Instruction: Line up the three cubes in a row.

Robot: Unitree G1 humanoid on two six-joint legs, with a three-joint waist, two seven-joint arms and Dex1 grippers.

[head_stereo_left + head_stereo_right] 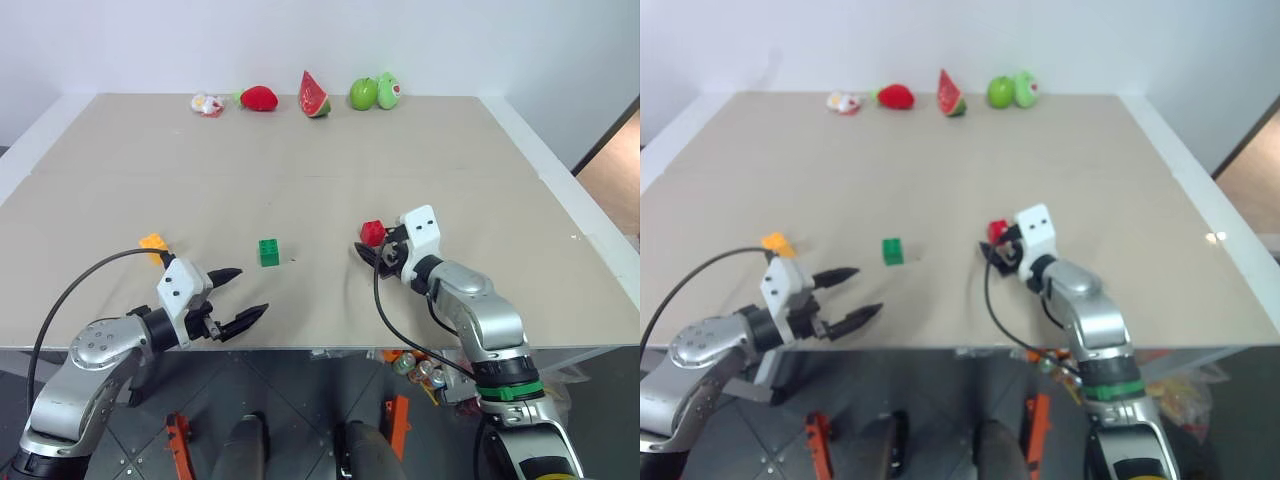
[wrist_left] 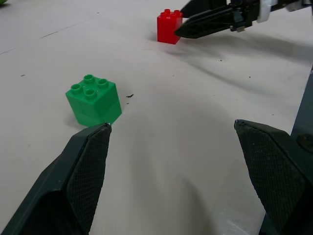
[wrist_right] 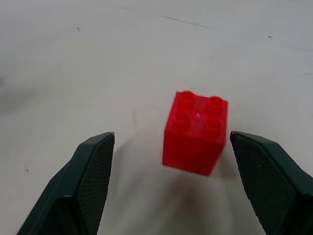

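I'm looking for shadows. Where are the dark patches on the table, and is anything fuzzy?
In the right wrist view, a soft shadow sits under the red cube, whose edges look slightly blurred. In the left wrist view, the green cube is crisp, with faint grey shadow on the table below the right gripper. In the right eye view, the toy fruits look soft.

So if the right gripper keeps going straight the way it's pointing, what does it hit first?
Most likely the red cube: it stands on the table just ahead, between the right gripper's open fingers, nearer one finger.

orange cube (image 1: 153,242), green cube (image 1: 268,252), red cube (image 1: 372,233), upright, apart
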